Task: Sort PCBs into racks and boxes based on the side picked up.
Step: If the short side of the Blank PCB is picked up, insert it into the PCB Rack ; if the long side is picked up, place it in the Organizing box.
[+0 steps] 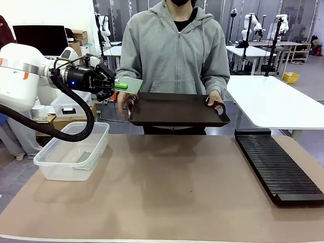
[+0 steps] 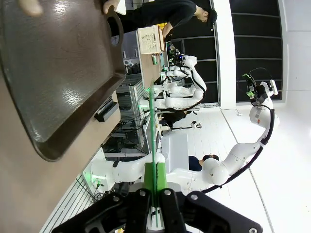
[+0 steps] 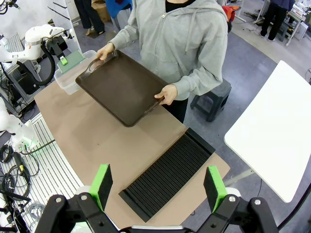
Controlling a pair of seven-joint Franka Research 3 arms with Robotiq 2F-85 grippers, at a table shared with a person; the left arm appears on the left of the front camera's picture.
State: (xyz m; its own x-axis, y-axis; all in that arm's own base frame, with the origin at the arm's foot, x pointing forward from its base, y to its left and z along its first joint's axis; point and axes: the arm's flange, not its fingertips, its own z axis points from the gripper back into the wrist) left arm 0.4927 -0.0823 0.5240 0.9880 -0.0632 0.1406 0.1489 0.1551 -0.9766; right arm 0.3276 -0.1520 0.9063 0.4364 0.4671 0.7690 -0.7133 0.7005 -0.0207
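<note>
Front view first: your left gripper [image 1: 112, 85] is clamped on one edge of a PCB [image 1: 128, 85], holding it flat in the air just beside the near-left corner of the dark tray [image 1: 177, 111] the person carries. The clear box [image 1: 71, 152] sits below on the table with what looks like another green board inside, and the black rack [image 1: 278, 167] lies well apart on the far right side.

Left wrist view: you see the board edge-on, a thin green line pinched between the fingers [image 2: 141, 204]. It looks stiff and light but slick, so I'd guess an edge grip like this is the way to go, keeping off the components.

Right wrist view: your right gripper [image 3: 158, 187] hangs with its jaws spread wide, nothing between them, above the rack's slots. The tray looks bare from here.
</note>
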